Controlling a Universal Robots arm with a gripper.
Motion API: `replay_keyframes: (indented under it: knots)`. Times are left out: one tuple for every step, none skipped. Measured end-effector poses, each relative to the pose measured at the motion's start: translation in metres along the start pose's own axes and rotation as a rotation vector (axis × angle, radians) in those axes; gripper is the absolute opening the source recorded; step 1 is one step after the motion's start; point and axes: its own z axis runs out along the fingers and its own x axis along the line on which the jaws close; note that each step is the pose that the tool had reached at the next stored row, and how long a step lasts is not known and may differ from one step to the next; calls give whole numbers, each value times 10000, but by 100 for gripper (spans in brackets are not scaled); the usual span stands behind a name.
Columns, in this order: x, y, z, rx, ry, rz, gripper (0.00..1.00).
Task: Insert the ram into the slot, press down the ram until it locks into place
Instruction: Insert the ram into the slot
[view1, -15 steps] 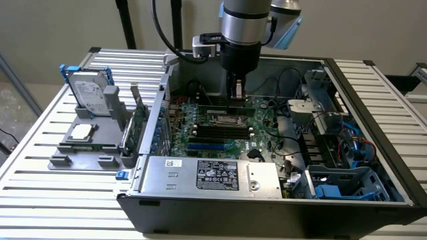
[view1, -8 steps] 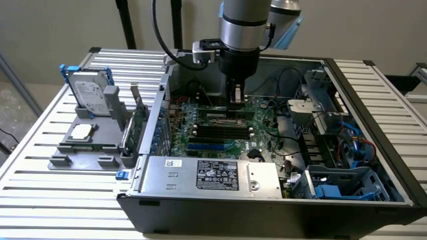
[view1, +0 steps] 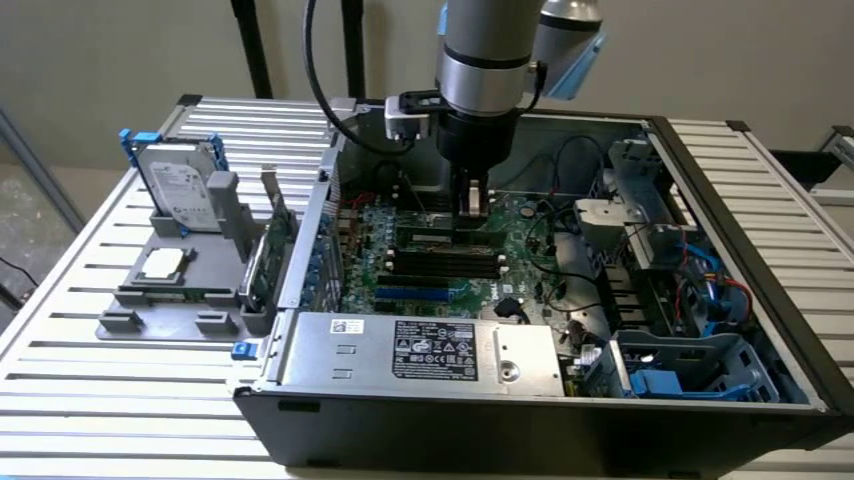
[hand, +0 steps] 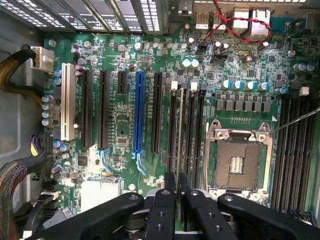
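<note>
An open computer case (view1: 534, 425) sits on a slatted metal desk (view1: 80, 330) as a robot arm reaches into it from above. On the exterior view's left, at about nine o'clock from the case, a grey tray (view1: 140, 300) carries a hard drive (view1: 183, 188) standing on edge. Inside the case, a silver power supply (view1: 427, 350) lies along the near wall, at about six o'clock from the gripper (view1: 470, 205), which is low over the green motherboard (view1: 514, 225).

From the wrist, the motherboard's parallel sockets run away from the camera: a long blue socket (hand: 139, 115), then a bank of black memory sockets. The gripper (hand: 177, 181) has its two black fingers (hand: 169, 187) drawn close together, pinching the near end of the ram (hand: 180, 130). Seen edge-on as a thin pale line, the ram stands upright along the slot (hand: 183, 107), between two neighbouring black sockets. Whether it is fully seated cannot be told. An empty processor socket (hand: 239, 162) lies just beside the bank. In the exterior view, blue drive brackets (view1: 661, 385) sit at four o'clock from the gripper.
</note>
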Motion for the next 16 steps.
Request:
replay_keyframes:
  knots:
    - [-1,0,16,0,-1,0,14]
    - [-1,1,29,0,-1,0,14]
    - [-2,1,39,0,-1,-1,14]
    - [-2,1,46,1,-1,-2,14]
    - [-2,1,50,0,0,-2,14]
    - [-2,2,50,-1,3,-1,14]
    - [-2,2,50,-1,3,-1,14]
    - [-2,2,51,-1,3,-1,14]
    - [-2,2,53,1,1,0,14]
    - [-2,2,55,1,1,0,14]
    - [-3,2,60,3,-3,-1,14]
    - [-3,4,62,1,-1,1,14]
    - [-3,6,66,1,2,0,14]
    - [-3,6,71,0,6,0,14]
    - [-4,6,79,1,6,-1,14]
    - [-4,6,85,-1,7,-1,14]
